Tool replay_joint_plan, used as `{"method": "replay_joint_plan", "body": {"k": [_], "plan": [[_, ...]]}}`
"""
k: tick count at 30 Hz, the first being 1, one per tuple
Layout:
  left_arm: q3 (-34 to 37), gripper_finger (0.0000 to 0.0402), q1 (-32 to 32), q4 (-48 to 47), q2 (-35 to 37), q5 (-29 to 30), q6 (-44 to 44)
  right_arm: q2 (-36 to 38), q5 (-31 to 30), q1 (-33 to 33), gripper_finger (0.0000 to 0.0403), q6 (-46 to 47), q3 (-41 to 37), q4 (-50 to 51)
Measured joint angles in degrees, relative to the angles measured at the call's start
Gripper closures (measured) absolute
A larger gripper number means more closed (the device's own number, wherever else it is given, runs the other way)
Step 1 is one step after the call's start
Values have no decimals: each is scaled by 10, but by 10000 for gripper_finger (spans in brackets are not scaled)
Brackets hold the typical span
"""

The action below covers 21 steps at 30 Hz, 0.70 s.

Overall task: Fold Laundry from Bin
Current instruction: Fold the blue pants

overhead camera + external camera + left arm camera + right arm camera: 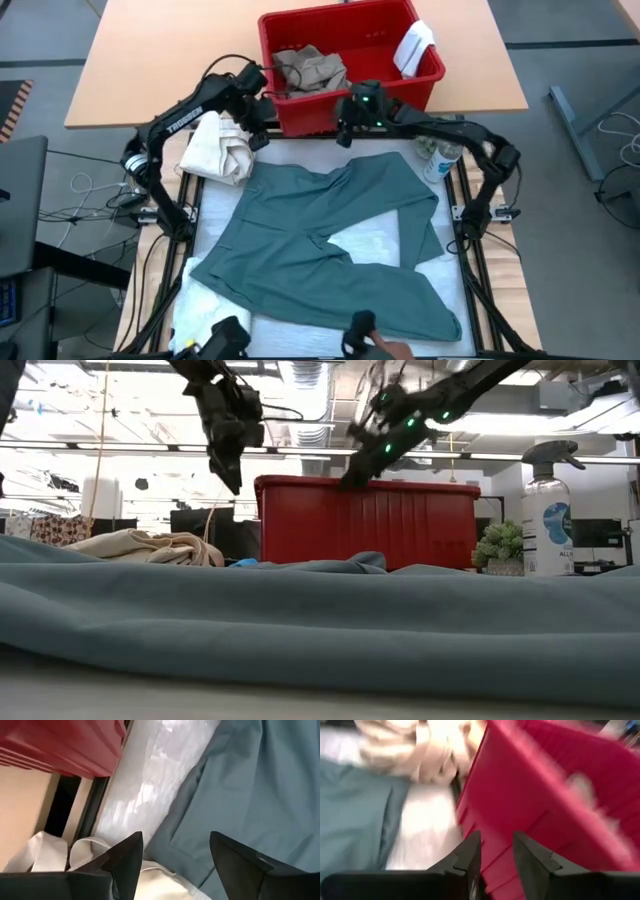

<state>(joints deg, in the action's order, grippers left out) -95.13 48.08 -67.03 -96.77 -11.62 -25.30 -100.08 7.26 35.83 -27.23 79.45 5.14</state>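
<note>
Spread nearest the low camera, the teal-green garment (330,240) lies crumpled across the surface (300,60) just in front of the red bin (350,65). It looks soft, light and limp, likely to sag and drag, so a hem or corner near the bin seems the surest hold. Inside the bin, tan trousers (312,68) lie bunched at one end and a small white cloth (414,47) hangs on the opposite rim. Beside the bin's near corner, the left end effector (256,128) hovers spread and empty; the right end effector (345,128) hovers at the bin's front wall, fingers slightly parted. The bin's depths and the garment's near edge are hidden.
</note>
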Motion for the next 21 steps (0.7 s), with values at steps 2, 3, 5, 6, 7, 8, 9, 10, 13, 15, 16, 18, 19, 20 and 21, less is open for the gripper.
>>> {"method": "replay_joint_plan", "body": {"k": [2,3,5,6,7,8,9,10,13,15,16,18,19,20,21], "plan": [[0,182,-5,2,15,1,12,-43,1,0,273,-10,30,9],[0,182,-6,2,23,0,17,-62,2,-2,274,-21,44,17],[0,182,-9,3,35,1,24,-107,3,-4,277,-31,90,19],[0,182,-9,3,39,1,26,-125,3,-6,279,-32,113,32],[0,182,-9,3,41,3,29,-143,2,-8,282,-33,139,51],[0,182,-10,4,44,4,34,-163,2,-9,284,-37,170,63],[0,182,-10,4,48,4,36,-181,2,-10,286,-45,199,78],[0,182,-10,5,50,4,41,-197,2,-13,288,-55,229,100],[3,182,-10,7,51,1,47,-240,2,-21,290,-76,320,150],[14,182,-12,7,50,0,46,-260,3,-26,290,-91,373,172],[20,182,-13,10,50,-2,48,-268,3,-29,290,-99,398,178],[38,182,-16,14,50,-21,49,-273,3,-29,290,-112,441,207],[50,182,-19,12,50,-31,44,-274,5,-28,290,-117,463,219],[64,182,-22,13,50,-38,40,-272,8,-24,290,-117,482,237],[76,182,-24,17,50,-42,36,-266,17,-18,290,-117,498,261]]}}
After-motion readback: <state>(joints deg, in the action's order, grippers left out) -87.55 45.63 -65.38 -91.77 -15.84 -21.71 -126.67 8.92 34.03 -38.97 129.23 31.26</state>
